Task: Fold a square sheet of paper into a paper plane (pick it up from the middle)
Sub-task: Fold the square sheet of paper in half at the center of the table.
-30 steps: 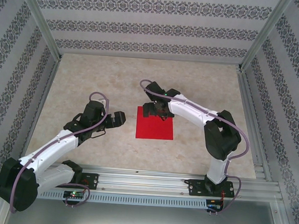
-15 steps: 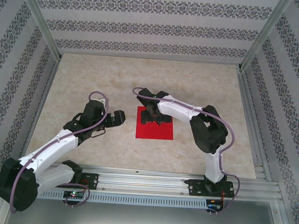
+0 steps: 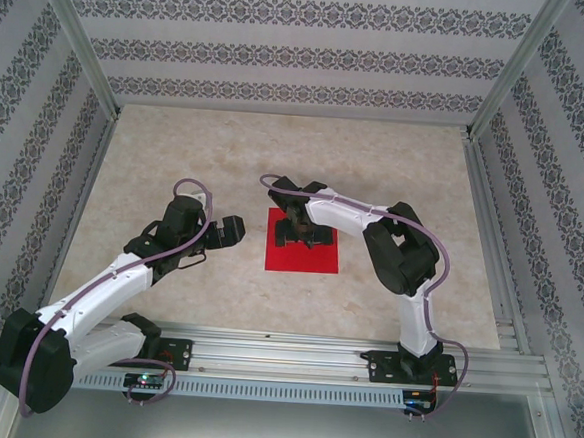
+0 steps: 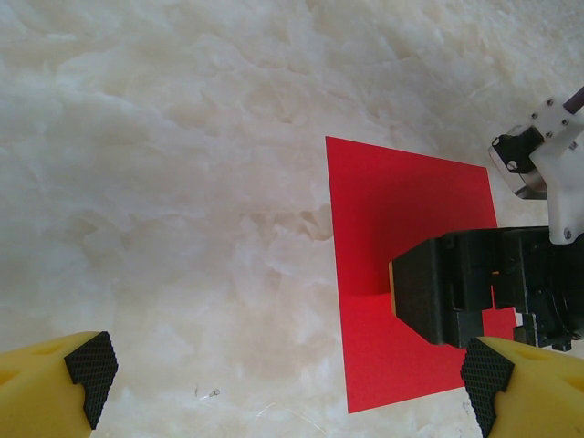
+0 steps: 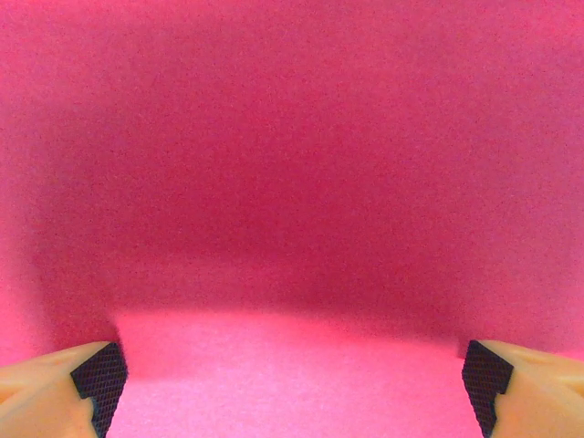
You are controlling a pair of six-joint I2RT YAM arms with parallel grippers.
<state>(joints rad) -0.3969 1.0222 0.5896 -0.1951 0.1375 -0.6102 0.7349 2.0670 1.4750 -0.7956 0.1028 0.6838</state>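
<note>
Your right fingers (image 5: 102, 374), spread wide, hang over the square sheet of paper (image 3: 301, 256) mid-counter (image 3: 176, 151), red showing between them; left fingers (image 4: 89, 365), equally wide, hover beside its left edge.

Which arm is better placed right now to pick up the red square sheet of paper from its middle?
Right. The right gripper hangs open close above the bright red square sheet of paper, near its middle. The left gripper, also open, sits off the sheet's left edge over bare tabletop.
</note>
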